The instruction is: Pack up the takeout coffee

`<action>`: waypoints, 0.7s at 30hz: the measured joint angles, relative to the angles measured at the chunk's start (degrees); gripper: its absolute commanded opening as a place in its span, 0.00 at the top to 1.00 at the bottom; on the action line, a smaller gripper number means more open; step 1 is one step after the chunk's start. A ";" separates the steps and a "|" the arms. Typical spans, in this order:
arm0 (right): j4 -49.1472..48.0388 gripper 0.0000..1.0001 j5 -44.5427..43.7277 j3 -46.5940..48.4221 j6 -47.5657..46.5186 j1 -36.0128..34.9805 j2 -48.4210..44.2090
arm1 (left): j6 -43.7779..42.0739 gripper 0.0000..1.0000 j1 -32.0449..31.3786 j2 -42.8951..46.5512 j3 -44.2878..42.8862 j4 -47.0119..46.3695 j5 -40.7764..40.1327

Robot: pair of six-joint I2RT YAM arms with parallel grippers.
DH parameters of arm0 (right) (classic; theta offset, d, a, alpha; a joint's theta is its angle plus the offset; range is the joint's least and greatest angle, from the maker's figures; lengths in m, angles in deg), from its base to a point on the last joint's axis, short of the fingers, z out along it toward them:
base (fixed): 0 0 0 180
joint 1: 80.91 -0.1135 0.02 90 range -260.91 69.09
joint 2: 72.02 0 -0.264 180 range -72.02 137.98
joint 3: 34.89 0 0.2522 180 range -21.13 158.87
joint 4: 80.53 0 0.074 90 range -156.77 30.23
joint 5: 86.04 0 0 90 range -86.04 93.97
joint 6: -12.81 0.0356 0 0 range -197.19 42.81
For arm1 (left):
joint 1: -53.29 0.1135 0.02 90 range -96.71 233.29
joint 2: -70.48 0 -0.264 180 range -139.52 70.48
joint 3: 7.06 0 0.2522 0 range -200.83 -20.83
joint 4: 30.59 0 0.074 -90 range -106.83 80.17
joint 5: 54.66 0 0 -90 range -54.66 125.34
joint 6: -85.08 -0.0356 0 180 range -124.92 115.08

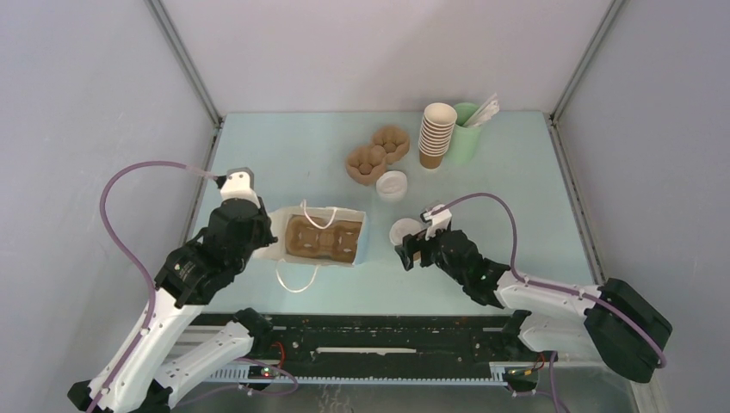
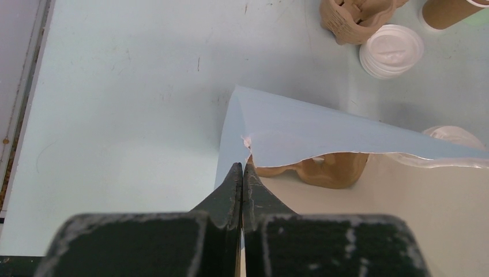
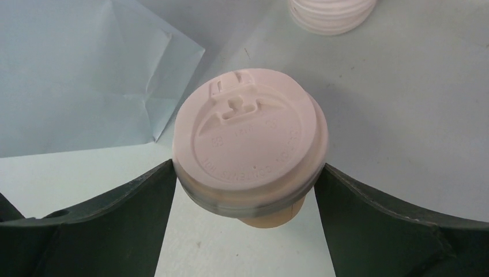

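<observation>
On the bench [image 1: 284,155], the bag [image 1: 363,237] sits centre, a tray [image 1: 323,239] inside it. My left pincer [image 2: 242,173] pinches the bag's left edge. Just right of the bag, the takeout coffee [image 3: 251,138] stands between the fingers of my right pincer [image 3: 247,170]. Behind it lie a lid stack [image 1: 392,185], a two-cup carrier [image 1: 366,163], then a cup stack [image 1: 436,133] with the cup of sticks [image 1: 467,136] at its right.

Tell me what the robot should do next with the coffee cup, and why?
Probably close the right gripper on the cup. Its jaws stand wide on either side of the lid, and the left gripper pinches the edge of the bag, with a tray inside.
</observation>
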 measured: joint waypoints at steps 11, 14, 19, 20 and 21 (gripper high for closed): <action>21.94 0.00 -2.86 6.51 6.60 -0.33 -6.14 | -0.50 1.00 0.00 -0.24 0.00 -0.61 0.66; 31.34 0.00 -2.75 12.50 9.29 -0.57 -6.75 | -0.57 1.00 0.00 -0.24 0.00 -0.83 0.92; 50.38 0.00 -0.59 26.77 12.26 -0.63 -4.42 | -1.01 1.00 0.00 -0.20 0.00 -0.83 1.05; 54.64 0.00 0.15 30.91 12.39 -0.57 -2.73 | -1.03 1.00 0.00 -0.20 0.00 -0.85 1.09; 58.21 0.00 0.85 34.88 12.50 -0.46 -0.76 | -1.05 1.00 0.00 -0.20 0.00 -0.94 1.18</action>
